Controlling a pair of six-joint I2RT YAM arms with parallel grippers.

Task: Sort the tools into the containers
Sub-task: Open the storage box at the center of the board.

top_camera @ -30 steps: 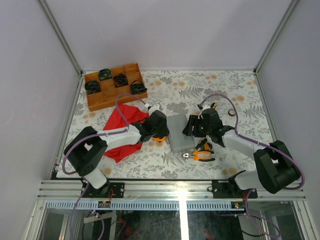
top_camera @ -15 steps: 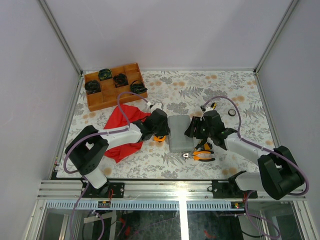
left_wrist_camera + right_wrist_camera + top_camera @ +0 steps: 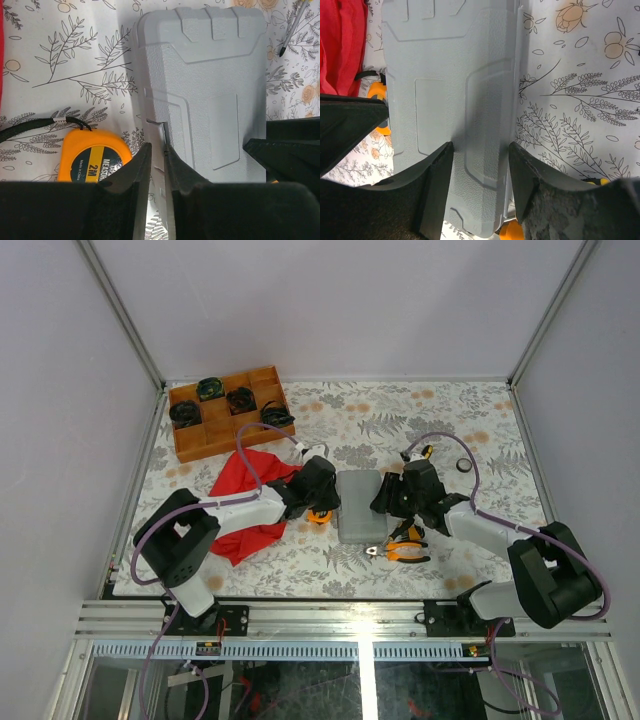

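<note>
Table (image 3: 400, 420) is covered in a leafy floral print and boxed in by plain pale walls (image 3: 330, 300). The closed case (image 3: 360, 505) is parked mid-table, tape (image 3: 92, 160) just left of it, pliers (image 3: 403, 545) by its near right corner. Its left lip is straddled by the left tool (image 3: 157, 150), fingers nearly together; its right ridge by the right tool (image 3: 480, 150), set wider. Actual clamping can't be told for either. A tray (image 3: 235, 440) is set far left.

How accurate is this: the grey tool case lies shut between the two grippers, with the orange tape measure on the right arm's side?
Not quite. The left wrist view shows the orange tape measure on the left arm's side of the grey tool case, beside the left gripper. The rest holds: the case lies shut, the right gripper on its other side.
</note>
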